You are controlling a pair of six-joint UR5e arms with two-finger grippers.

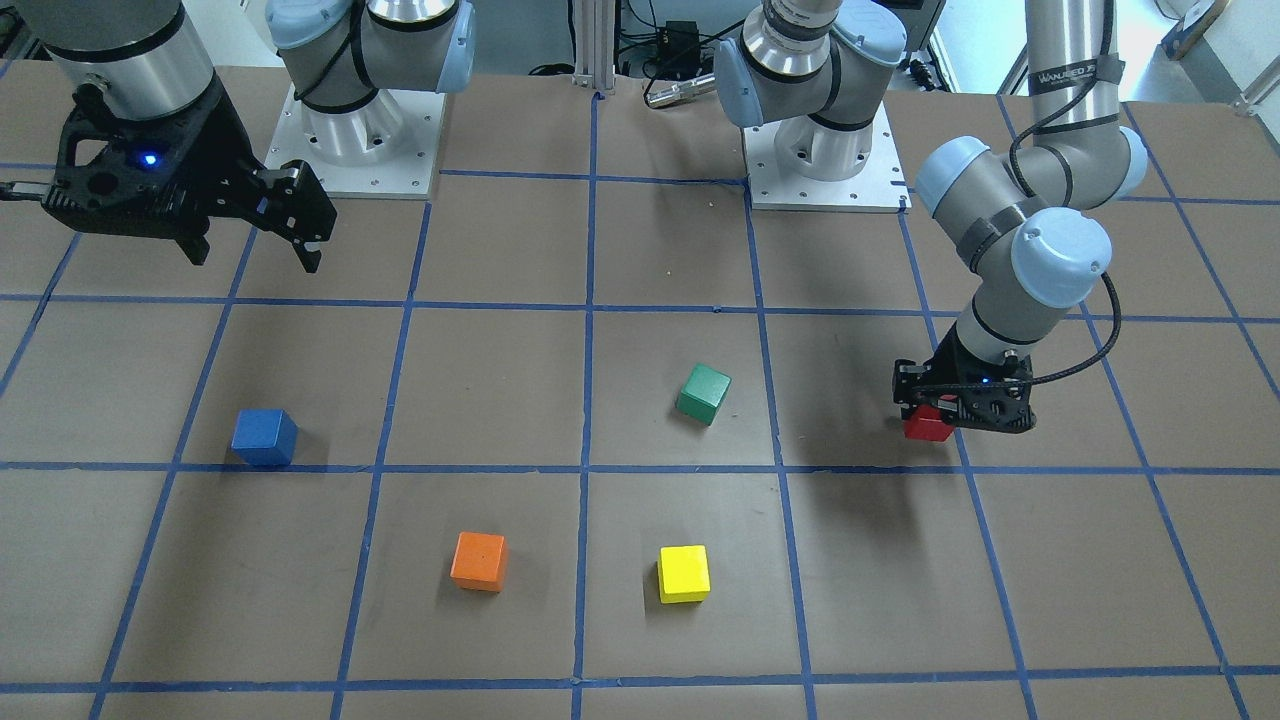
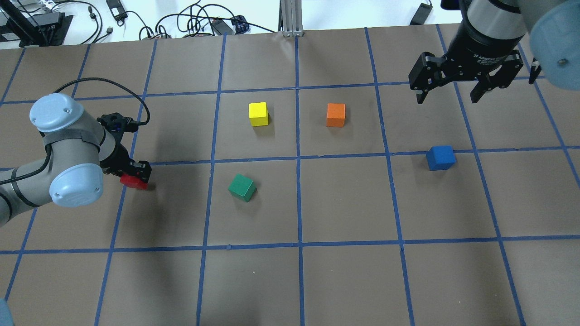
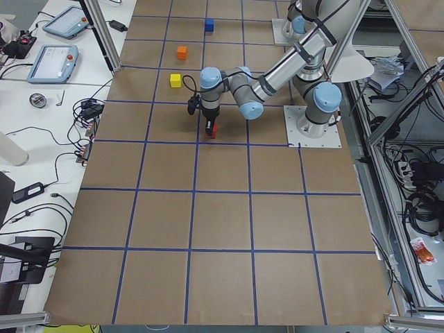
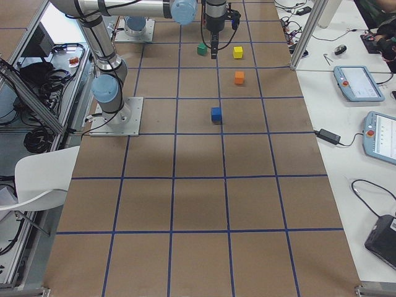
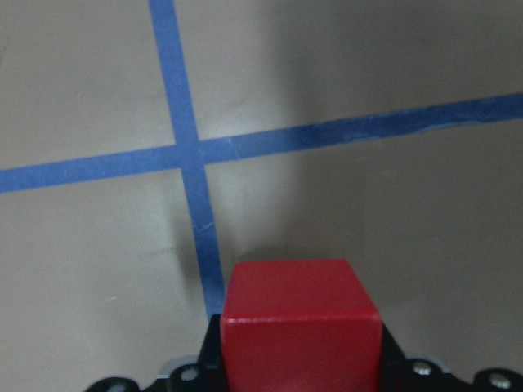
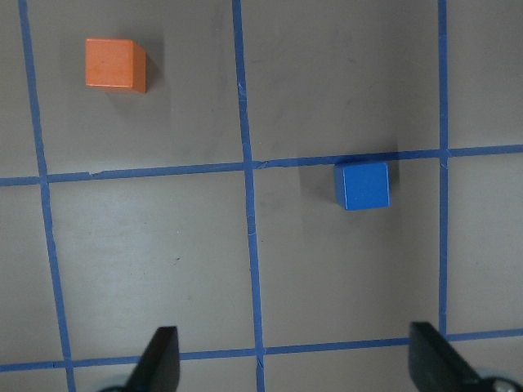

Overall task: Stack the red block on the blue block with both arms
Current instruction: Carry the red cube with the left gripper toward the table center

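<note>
The red block [image 1: 927, 427] sits between the fingers of my left gripper [image 1: 945, 412], which is shut on it, low over the table at my left side. It also shows in the overhead view [image 2: 134, 182] and fills the bottom of the left wrist view [image 5: 301, 322]. I cannot tell whether it touches the table. The blue block [image 2: 440, 157] rests alone on the table at my right, just beside a tape crossing. My right gripper [image 2: 447, 99] hangs high above the table, open and empty. The blue block [image 6: 362, 185] lies ahead of it in the right wrist view.
A green cube [image 2: 242, 187] lies tilted near the table's middle. A yellow cube [image 2: 258, 113] and an orange cube [image 2: 335, 114] sit farther out, between the two arms. The brown table top [image 2: 344, 280] carries a blue tape grid.
</note>
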